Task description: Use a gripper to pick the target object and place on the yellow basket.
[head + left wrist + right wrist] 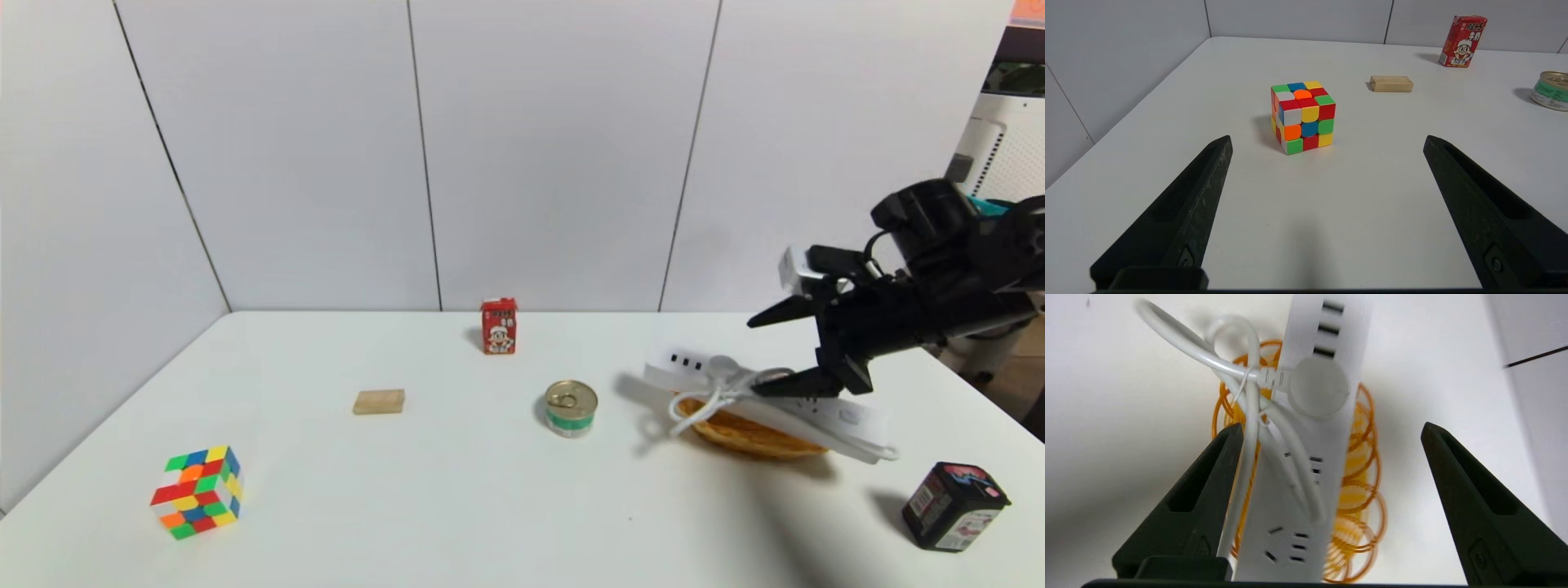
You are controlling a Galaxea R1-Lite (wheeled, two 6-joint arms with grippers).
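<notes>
Lighting is bright, even and diffuse on the white desk (457, 506). In the head view the shadows are soft and fall toward 9 to 10 o'clock: faint ones beside the can (571, 407) and carton (499, 325), a wider one beside the strip (759, 400). Wall seams there bow outward near the edges. In the right wrist view the basket (1359, 490) rim is smeared and doubled, the plug (1318, 388) is soft, and the desk glares nearly white. The left wrist view is sharp, with a soft shadow beside the cube (1302, 116).

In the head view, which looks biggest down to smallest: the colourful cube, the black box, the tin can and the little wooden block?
1. Black box and colourful cube: look alike, both nearest the camera, so unranked.
2. Tin can.
3. Wooden block.
</notes>
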